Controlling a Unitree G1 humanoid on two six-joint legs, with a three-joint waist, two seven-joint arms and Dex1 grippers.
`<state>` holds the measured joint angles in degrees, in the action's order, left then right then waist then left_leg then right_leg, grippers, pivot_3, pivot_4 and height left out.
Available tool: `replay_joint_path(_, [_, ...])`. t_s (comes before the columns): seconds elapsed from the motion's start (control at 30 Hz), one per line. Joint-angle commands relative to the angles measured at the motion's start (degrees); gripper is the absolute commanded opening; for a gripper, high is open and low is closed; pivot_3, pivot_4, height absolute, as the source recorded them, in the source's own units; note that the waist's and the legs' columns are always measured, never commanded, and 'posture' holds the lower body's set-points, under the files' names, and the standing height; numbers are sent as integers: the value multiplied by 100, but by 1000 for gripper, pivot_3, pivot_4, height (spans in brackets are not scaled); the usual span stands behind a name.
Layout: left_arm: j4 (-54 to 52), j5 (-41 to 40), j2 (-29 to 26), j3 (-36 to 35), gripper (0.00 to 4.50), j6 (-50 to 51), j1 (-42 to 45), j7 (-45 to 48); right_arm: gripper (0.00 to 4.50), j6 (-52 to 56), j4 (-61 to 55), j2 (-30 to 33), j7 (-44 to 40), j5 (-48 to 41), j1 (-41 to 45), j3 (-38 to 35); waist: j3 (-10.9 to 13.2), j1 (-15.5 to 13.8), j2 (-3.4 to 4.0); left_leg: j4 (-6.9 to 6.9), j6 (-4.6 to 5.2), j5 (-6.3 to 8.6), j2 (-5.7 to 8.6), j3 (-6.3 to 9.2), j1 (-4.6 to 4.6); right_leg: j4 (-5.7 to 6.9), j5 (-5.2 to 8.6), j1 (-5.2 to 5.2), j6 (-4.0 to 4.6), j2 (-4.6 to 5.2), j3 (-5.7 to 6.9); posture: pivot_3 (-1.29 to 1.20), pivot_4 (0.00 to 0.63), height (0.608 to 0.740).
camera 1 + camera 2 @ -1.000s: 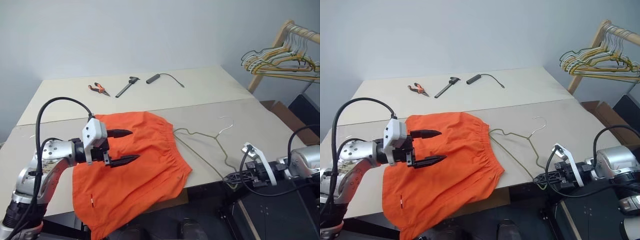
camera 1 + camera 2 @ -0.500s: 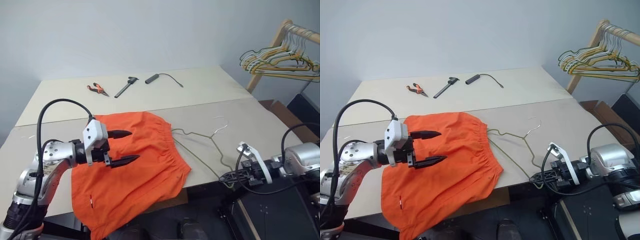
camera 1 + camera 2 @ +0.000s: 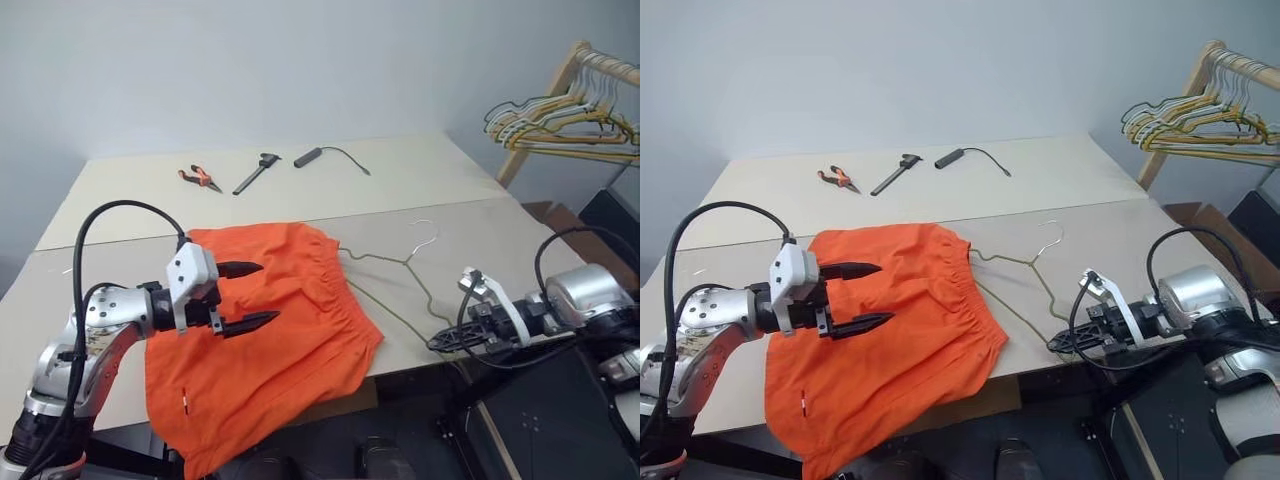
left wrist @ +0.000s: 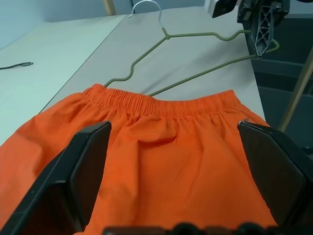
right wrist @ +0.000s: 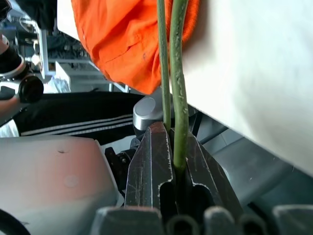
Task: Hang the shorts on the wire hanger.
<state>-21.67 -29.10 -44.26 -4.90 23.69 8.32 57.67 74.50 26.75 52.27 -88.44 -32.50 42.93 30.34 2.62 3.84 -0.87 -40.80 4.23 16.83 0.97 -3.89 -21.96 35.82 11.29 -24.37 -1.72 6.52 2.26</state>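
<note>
Shorts point(image 3: 265, 340) — flat on table point(image 3: 520, 235), front edge overhanging. Wire hanger point(image 3: 395, 275) beside waistband, corner pinched in right gripper point(image 3: 440, 343). Left gripper point(image 3: 255, 295) — 2 fingers spread above shorts.

One shorts point(image 3: 265, 340), one wire hanger point(image 3: 400, 285), one pliers point(image 3: 199, 178), one cable point(image 3: 330, 155).

Both arms were brushed silver metal with rounded joint housings dotted by small dark screws. Thick black cables looped out from each forearm and back toward the wrist. The left gripper point(image 3: 240, 297) had a white boxy wrist block and two tapered black fingers point(image 3: 243, 268). The right gripper point(image 3: 1064, 343) carried a white bracket and black ribbed jaws with lattice-like sides.
</note>
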Motion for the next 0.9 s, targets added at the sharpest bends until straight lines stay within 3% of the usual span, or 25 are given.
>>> replay_joint_path(0.03, [-143,56,35,31,4490,-119,138,-62,0,-429,542,-266,-404,247,511,217,0,6,0,-1,0,0,0,0,0,1,0,-1,0,0,0,-97,0,740])
replay_joint_path(0.37, [-317,23,82,38,4490,-90,3,-205,0,-1469,2350,-1235,-406,694,1293,564,-1,-5,1,1,-11,-1,5,5,-9,8,-2,-10,1,3,0,-65,0,740])
replay_joint_path(0.6, [-361,-26,121,-16,4490,-65,-22,-320,0,-1736,3269,-1646,-159,1132,1603,-131,-2,-32,3,1,-52,5,6,10,-11,15,-3,-13,2,5,1,-59,0,740])
replay_joint_path(0.8, [-249,-41,167,5,4490,-113,20,-345,0,-1872,2873,-1590,95,1276,1357,-785,-2,-17,4,1,-57,5,6,10,-12,17,-4,-16,3,6,-1,-89,0,740])
replay_joint_path(0.9, [-61,133,234,69,4490,-311,231,-368,0,-2107,2059,-1552,562,1339,1041,-1169,-3,-13,5,1,-57,6,6,12,-12,19,-4,-15,2,6,1,-103,0,740])
